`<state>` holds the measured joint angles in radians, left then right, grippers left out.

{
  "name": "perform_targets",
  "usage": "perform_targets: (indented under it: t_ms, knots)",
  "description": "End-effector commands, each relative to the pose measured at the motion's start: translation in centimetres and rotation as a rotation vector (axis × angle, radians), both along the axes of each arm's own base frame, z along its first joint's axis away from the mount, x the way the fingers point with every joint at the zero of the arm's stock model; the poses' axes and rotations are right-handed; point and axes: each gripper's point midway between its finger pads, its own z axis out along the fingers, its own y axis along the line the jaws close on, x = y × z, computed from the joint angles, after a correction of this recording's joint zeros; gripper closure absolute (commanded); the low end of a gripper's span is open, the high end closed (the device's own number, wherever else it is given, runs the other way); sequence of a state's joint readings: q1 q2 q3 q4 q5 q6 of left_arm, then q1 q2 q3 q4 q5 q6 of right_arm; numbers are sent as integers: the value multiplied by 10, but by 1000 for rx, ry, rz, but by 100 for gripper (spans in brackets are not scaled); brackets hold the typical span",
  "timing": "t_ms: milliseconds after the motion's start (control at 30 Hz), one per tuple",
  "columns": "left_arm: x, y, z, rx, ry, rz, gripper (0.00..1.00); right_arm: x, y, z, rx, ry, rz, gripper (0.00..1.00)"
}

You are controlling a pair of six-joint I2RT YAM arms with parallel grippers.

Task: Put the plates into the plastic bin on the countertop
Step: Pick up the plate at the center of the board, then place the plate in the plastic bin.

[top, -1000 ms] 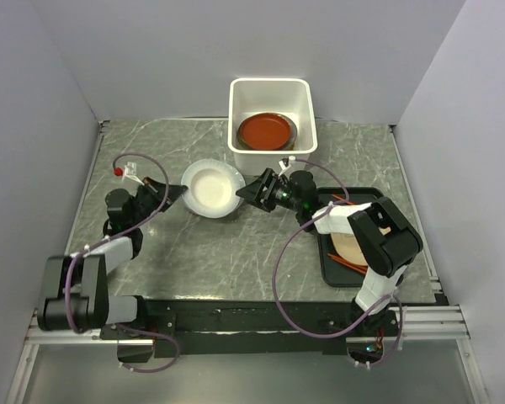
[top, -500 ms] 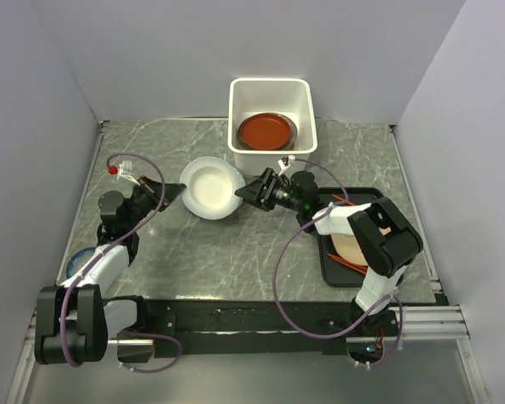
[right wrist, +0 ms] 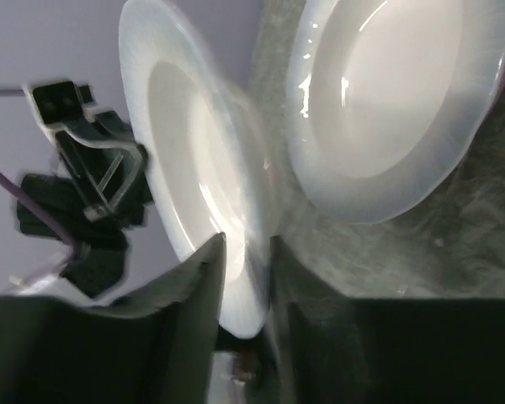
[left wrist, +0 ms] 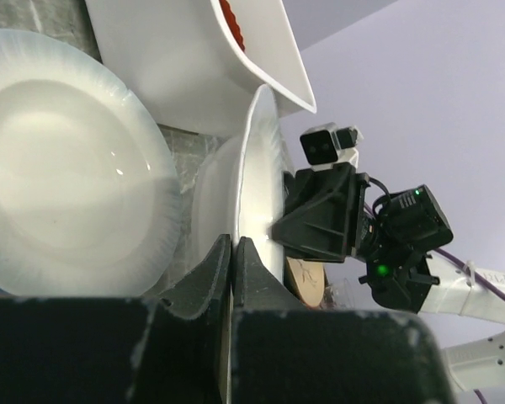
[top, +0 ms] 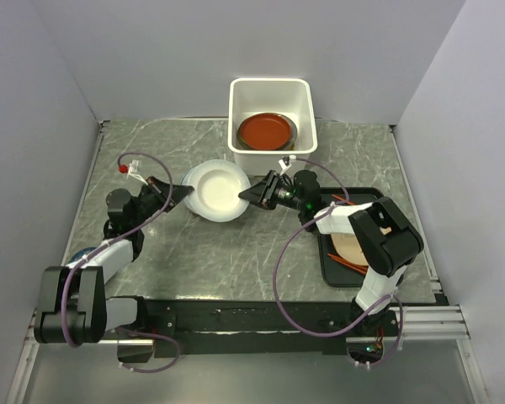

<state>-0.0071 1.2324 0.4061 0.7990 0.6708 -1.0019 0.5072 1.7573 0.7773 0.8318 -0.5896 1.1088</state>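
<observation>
Clamping a glossy round white plate (top: 217, 187) by its thin rim, with left gripper (top: 186, 194) closed on one edge and right gripper (top: 245, 195) still closing on the opposite edge. Holding it over a second ribbed white plate (left wrist: 59, 168) on the veined grey marble-look countertop (top: 210, 252), near the deep white plastic bin (top: 269, 82).

A white plate (top: 216, 189) is hanging just in front of the plastic bin (top: 269, 82), with the left gripper (top: 187, 194) pinching one side of its rim and the right gripper (top: 244, 195) still closing its jaws on the opposite side. It is sitting raised off a second white plate (left wrist: 67, 168), which is lying face up on the table (top: 219, 252). The deep white bin is standing upright at the table's far side, holding a red-brown plate (top: 263, 130) that is lying flat inside.
</observation>
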Motion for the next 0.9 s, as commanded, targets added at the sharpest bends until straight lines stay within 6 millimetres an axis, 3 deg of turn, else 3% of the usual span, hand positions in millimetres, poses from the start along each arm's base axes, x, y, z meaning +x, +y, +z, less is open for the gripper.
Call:
perform_targets:
  t_ms: [0, 33, 167, 267, 333, 400, 467, 867]
  knots:
    - [-6, -25, 42, -24, -147, -127, 99, -13, 6, 30, 66, -79, 60, 85]
    - [-5, -25, 40, -25, -141, -130, 99, -15, 4, 29, 68, -76, 61, 99]
    - [-7, -26, 35, -20, -131, -128, 99, -18, 0, 28, 69, -73, 48, 100]
    - [-8, -24, 32, 1, -129, -110, 91, -20, -3, 30, 67, -83, 38, 100]
    - [-6, -21, 27, 24, -111, -83, 37, -21, -4, 33, 62, -93, 33, 100]
    - [-6, -17, 22, 66, -93, -61, 14, -21, -5, 37, 62, -100, 27, 100]
    - [0, -10, 19, 117, -94, -11, 5, -21, -6, 39, 59, -101, 26, 100]
    - [11, 18, 6, 217, -3, 166, 1, -16, -7, 66, 53, -162, 28, 100]
